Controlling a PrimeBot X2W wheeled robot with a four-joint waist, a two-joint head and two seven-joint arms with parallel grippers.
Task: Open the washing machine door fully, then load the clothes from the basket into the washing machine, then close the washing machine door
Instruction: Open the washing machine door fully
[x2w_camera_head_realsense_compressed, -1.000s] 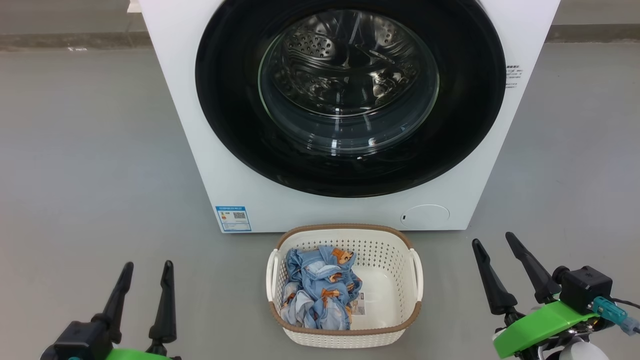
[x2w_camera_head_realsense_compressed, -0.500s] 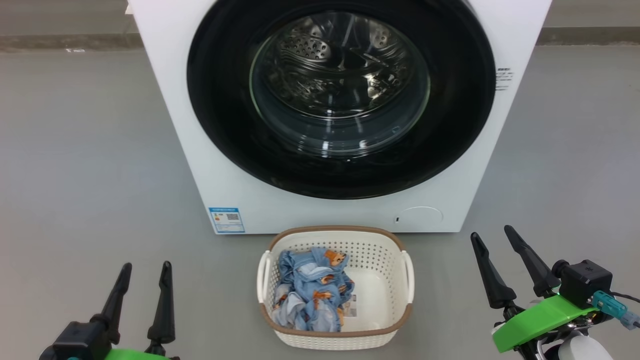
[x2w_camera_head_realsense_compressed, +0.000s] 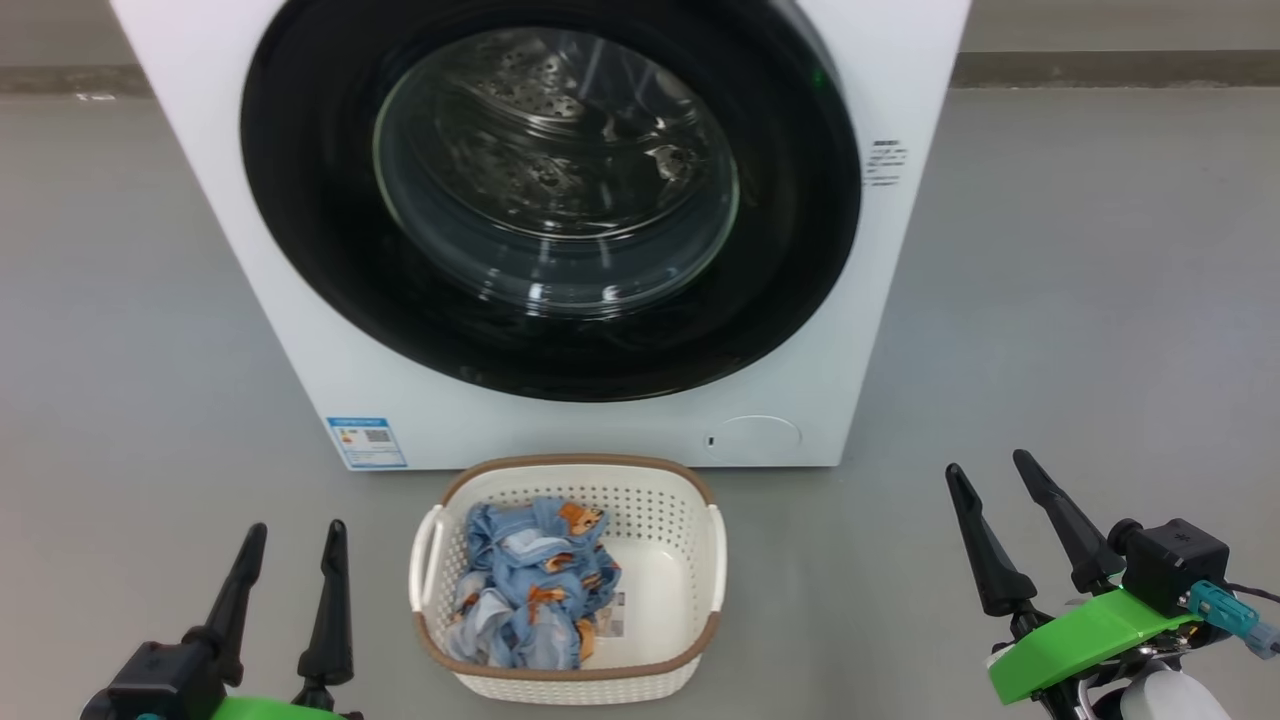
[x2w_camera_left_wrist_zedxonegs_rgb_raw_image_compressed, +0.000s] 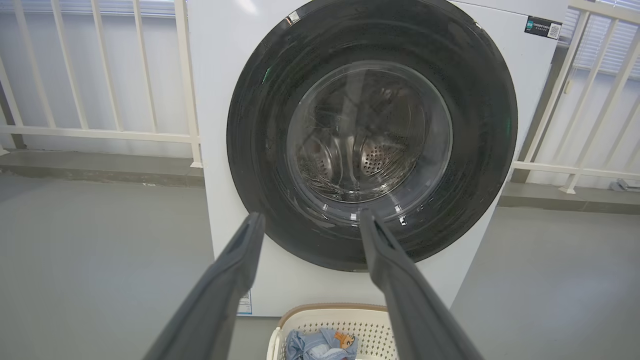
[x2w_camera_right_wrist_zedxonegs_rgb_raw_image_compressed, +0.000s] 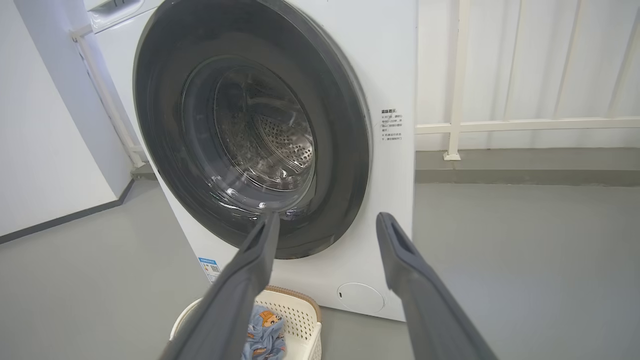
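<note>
The white washing machine (x2w_camera_head_realsense_compressed: 300, 330) stands ahead with its round black-rimmed door (x2w_camera_head_realsense_compressed: 800, 230) shut flat against the front; the steel drum shows through the glass. On the floor just before it sits the cream basket (x2w_camera_head_realsense_compressed: 690, 655), and the light blue bear-print clothes (x2w_camera_head_realsense_compressed: 530, 600) lie heaped in its left half. My left gripper (x2w_camera_head_realsense_compressed: 298, 530) is open at the lower left, well left of the basket, holding nothing. At the lower right my right gripper (x2w_camera_head_realsense_compressed: 990, 470) is open and empty, to the right of the basket. The door (x2w_camera_left_wrist_zedxonegs_rgb_raw_image_compressed: 490, 125) (x2w_camera_right_wrist_zedxonegs_rgb_raw_image_compressed: 350, 150) faces both wrist cameras beyond their open fingers.
Grey floor (x2w_camera_head_realsense_compressed: 1080, 300) spreads on both sides of the machine. A white railing (x2w_camera_left_wrist_zedxonegs_rgb_raw_image_compressed: 105, 132) and a low kerb (x2w_camera_head_realsense_compressed: 1100, 68) run behind it. A white wall (x2w_camera_right_wrist_zedxonegs_rgb_raw_image_compressed: 45, 150) stands off to the machine's left. A blue sticker (x2w_camera_head_realsense_compressed: 366, 441) and round flap (x2w_camera_head_realsense_compressed: 752, 438) sit low on the front.
The whole head view has shifted: machine and basket now sit further left in it, so the camera turned right. Both grippers keep their places in view and stay open.
</note>
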